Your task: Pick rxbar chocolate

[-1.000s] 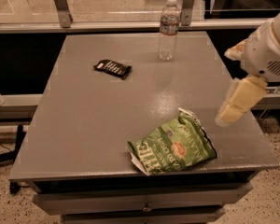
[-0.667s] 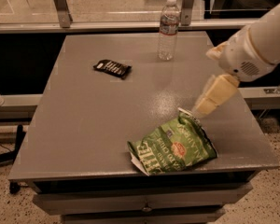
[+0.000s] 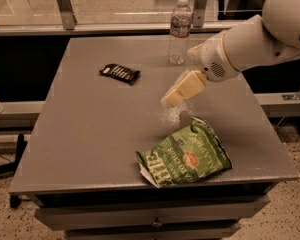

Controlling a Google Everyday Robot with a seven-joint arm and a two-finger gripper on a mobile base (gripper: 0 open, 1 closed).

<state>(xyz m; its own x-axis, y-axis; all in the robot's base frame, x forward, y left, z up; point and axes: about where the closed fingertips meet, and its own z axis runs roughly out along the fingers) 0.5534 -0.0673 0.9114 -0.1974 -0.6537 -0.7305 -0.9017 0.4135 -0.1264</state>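
Camera view: observing gripper (image 3: 176, 93) hovering over surface (image 3: 90, 134) centre, opening not discernible; rxbar chocolate (image 3: 120, 73) lying flat, well apart; green bag (image 3: 186, 156) resting near front edge.

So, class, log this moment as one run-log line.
rxbar chocolate: flat on table, ungrasped, image-left of gripper | gripper: over table middle, between water bottle and green bag
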